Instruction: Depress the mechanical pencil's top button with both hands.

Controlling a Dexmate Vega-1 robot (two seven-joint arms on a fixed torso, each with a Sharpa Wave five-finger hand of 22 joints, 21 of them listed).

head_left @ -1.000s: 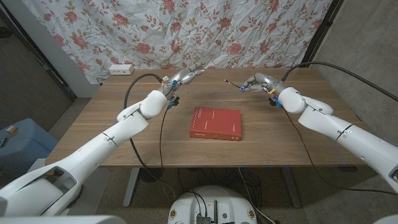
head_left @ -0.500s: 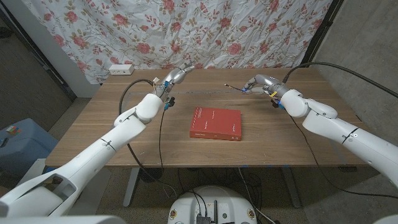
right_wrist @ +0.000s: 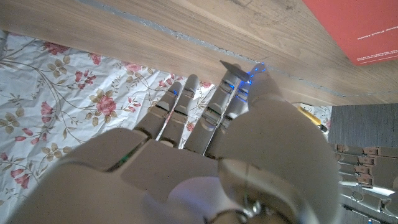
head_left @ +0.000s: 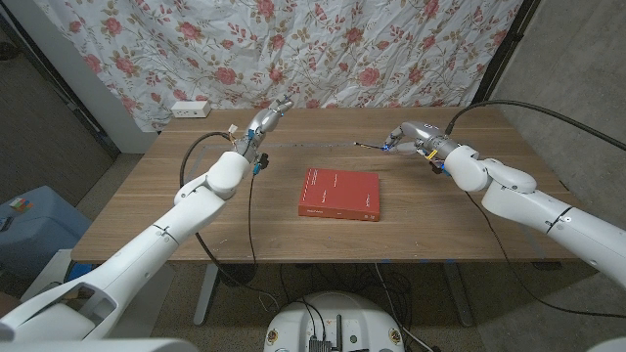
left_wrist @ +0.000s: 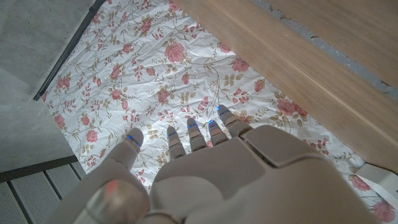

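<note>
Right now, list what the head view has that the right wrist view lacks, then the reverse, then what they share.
Head view: the left hand held empty, fingers apart, near the table's far edge, the whole red book, and a white power strip.
Right wrist view: the palm side of the right hand up close, with small blue lights on its fingers.
Both: the right hand holding the pencil, the book, the wooden table and the flowered cloth.

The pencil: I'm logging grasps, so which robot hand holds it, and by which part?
The right robot hand pinches the mechanical pencil at one end; which end cannot be told. The left robot hand holds nothing.
</note>
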